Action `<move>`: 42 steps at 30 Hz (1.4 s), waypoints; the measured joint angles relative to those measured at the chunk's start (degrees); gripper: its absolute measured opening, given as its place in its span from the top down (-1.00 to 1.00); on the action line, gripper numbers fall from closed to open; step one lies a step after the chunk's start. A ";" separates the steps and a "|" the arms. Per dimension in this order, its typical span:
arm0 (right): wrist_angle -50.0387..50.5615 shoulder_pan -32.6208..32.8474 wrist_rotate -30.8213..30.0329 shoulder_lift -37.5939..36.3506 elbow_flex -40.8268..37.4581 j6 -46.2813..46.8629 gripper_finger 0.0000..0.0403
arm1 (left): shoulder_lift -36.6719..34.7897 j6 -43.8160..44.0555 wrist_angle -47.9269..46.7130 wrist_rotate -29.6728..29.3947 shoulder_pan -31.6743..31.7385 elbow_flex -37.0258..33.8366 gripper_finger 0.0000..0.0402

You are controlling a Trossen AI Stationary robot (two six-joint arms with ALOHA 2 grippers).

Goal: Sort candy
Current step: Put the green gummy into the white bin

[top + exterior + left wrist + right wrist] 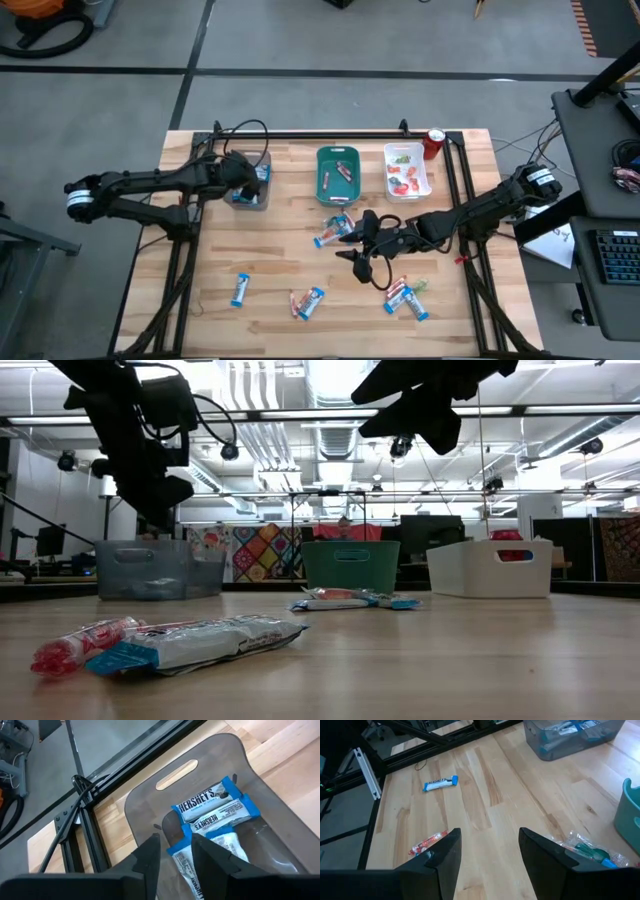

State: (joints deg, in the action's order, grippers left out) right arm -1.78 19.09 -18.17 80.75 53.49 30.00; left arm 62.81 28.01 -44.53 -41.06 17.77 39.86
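My left gripper [250, 180] [175, 857] hangs over the clear grey tray [248, 195] [150, 795] at the far left, fingers a little apart. Blue-and-white candy bars [215, 807] lie in that tray, and the end of one bar [185, 867] shows between the fingers. My right gripper [350, 240] [487, 855] is open above mid-table, nothing between its fingers, beside a small heap of candy [335, 232] [590, 851]. More candy lies on the wood: a bar [240, 290] [440, 783], a red stick [427, 843], and pieces near the front [308, 302] [405, 295]. My left gripper comes slanting down into the grey tray, its fingers [150, 860] on either side of one bar's end [181, 851]. That bar lies on the other bars in the tray. Whether either finger touches it, I cannot tell.
A teal tray [338, 175] [350, 565] with red candy and a white tray [406, 170] [490, 568] with small red and green pieces stand at the far edge. A red can [434, 143] stands beside the white tray. A black frame [330, 133] runs along the far edge.
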 joint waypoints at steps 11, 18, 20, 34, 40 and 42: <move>2.60 0.02 0.27 0.04 -0.02 6.11 0.06 | -2.76 0.39 6.95 0.10 -12.67 -0.02 0.42; 11.69 0.04 4.60 0.04 -0.04 18.24 0.06 | -2.33 0.48 15.25 0.18 -26.97 -0.02 0.42; 15.19 0.04 7.33 0.04 -0.02 21.86 0.06 | -1.71 0.33 18.53 0.19 -30.61 -0.02 0.42; 43.61 3.64 17.61 0.04 4.93 41.56 0.13 | 10.22 -7.58 41.50 -0.27 -42.03 0.00 0.42; 51.95 6.20 27.81 0.04 5.05 46.19 0.20 | 13.98 -6.54 41.53 -0.33 -42.09 0.95 0.42; 54.29 6.98 30.75 0.04 4.98 45.92 0.22 | 14.29 -6.55 41.52 -0.33 -42.09 1.23 0.42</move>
State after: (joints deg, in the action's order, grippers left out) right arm 52.51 26.07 12.58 80.79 58.48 75.92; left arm 77.10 21.46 -3.01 -41.39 -24.32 41.09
